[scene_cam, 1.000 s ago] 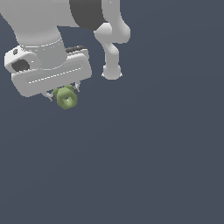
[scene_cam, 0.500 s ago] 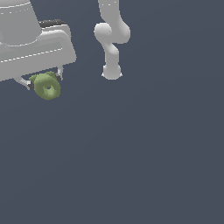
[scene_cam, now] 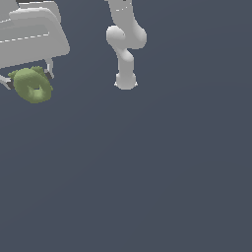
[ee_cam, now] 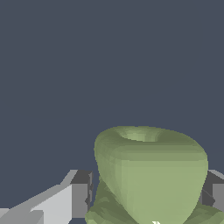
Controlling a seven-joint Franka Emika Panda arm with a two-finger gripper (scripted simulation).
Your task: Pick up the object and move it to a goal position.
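Presently: one gripper, mine, white-bodied, at the upper corner on the exterior view's left, partly cut off by the frame edge; its two thin fingers are clamped on either side of the object. One object, olive-green, lumpy and rounded, with a ring-like dimple facing the exterior camera and small knobs along its upper edge; carried just beneath my gripper body, clear of the dark grey surface. In the wrist view the object sits between my dark-tipped fingers. One arm base, white, standing on the surface well apart toward the exterior view's right.
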